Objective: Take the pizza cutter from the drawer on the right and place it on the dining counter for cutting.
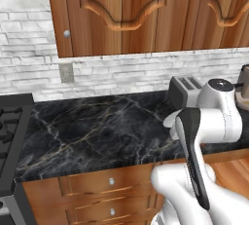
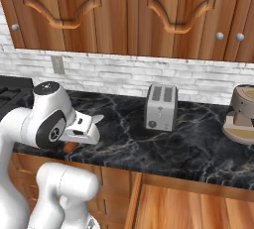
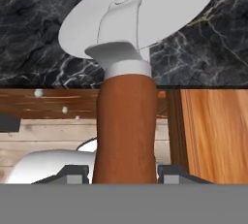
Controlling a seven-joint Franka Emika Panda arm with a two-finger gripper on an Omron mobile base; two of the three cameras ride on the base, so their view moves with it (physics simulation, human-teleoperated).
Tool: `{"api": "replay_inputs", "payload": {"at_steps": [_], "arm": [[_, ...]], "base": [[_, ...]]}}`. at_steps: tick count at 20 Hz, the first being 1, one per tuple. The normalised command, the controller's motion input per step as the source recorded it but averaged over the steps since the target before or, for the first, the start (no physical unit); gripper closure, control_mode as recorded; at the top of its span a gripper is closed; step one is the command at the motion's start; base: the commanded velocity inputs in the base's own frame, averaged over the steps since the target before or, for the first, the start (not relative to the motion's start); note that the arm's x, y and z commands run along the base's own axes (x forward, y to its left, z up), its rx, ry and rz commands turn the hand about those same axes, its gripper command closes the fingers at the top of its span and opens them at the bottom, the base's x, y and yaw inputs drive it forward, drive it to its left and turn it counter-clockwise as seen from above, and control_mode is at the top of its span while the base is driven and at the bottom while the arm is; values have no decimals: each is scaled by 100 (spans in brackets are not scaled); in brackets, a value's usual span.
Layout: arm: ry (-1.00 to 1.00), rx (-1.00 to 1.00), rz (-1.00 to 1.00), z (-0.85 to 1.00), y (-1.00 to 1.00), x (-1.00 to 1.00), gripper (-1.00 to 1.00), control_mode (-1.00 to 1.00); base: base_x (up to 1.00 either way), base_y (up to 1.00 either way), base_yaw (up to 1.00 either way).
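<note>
The pizza cutter's brown handle [image 3: 125,126] is clamped between the pincer [image 3: 124,172] tips, its long axis running straight out from them, wheel blade foremost, raised above the worktop's front edge.

White arm [image 2: 47,119] is seen rising at lower left, its hand [image 2: 82,128] held just over the front edge of the black marble worktop [image 2: 188,148]; a small orange-brown bit is glimpsed under the hand, not identifiable. Finger state can't be told here. Silver two-slot toaster [image 2: 161,107] is stood upright near the worktop's back edge, about mid-length. A brown round appliance [image 2: 241,114] is cut off at the worktop's right end. Stove corner [image 2: 11,91] is seen at the left end. Drawer [image 2: 193,208] is pulled open below the front edge, plain wooden inside exposed. Wooden wall cabinets [image 2: 129,12] are mounted above the white brick backsplash [image 2: 124,74], with an outlet [image 2: 58,65] at left.
</note>
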Motion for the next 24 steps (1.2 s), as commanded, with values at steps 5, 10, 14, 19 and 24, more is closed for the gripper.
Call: {"api": "replay_inputs", "payload": {"at_steps": [5, 10, 14, 19, 24], "arm": [[-3, 0, -3, 0, 0, 0, 100, -100], [-14, 0, -1, 0, 0, 0, 100, -100], [-9, 0, 0, 0, 3, 0, 100, -100], [0, 0, 0, 0, 5, 0, 100, 100], [0, 0, 0, 0, 0, 0, 100, 100]], "base": [[0, 0, 0], [0, 0, 0], [0, 0, 0], [-1, 4, 0], [-37, 62, 4]]}}
